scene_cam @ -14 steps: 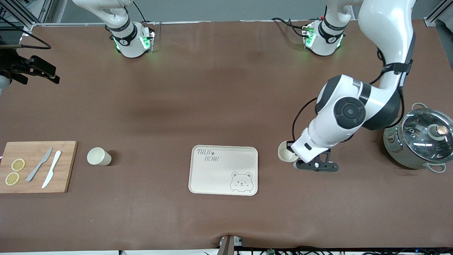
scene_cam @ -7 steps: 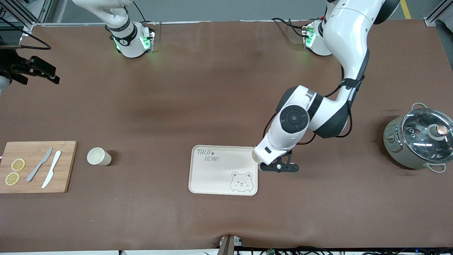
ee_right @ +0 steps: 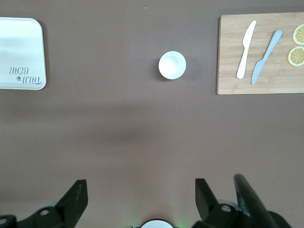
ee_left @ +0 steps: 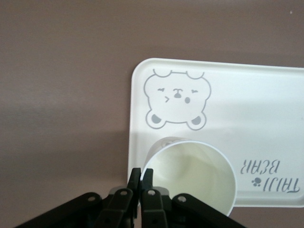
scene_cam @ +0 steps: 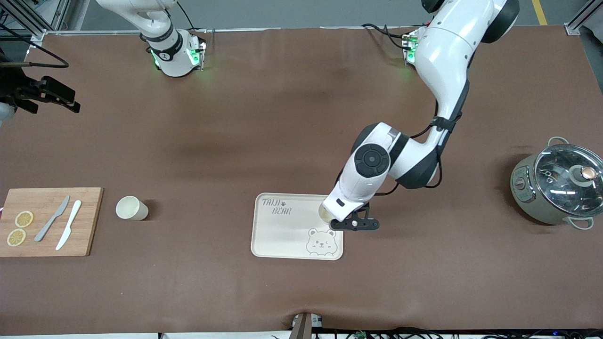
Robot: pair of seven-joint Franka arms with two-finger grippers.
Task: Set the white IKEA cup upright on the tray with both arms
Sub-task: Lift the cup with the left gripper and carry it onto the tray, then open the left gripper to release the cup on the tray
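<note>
— What does the left gripper [scene_cam: 335, 221] hold?

— Its fingers are pressed together on the rim of a white round cup [ee_left: 190, 173], 1 finger inside and 1 outside. The cup is upright, open side up, over the flat cream rectangular tray [scene_cam: 282, 235] with the bear drawing, at the edge toward the left arm's end. I cannot tell if the cup touches the tray.

— And the right gripper [ee_right: 137, 199]?

— That arm waits near its base, at its own end of the table, and its fingers stand wide apart with nothing between them.

— What about the surface?

— It is a brown table [scene_cam: 235, 117]. A 2nd white cup [scene_cam: 131, 208] stands upright beside a wooden cutting board [scene_cam: 47, 200]. On the board lie 2 knives [scene_cam: 61, 223] and 2 lemon slices [scene_cam: 20, 228]. A metal pot with glass lid [scene_cam: 560, 186] stands at the left arm's end.
</note>
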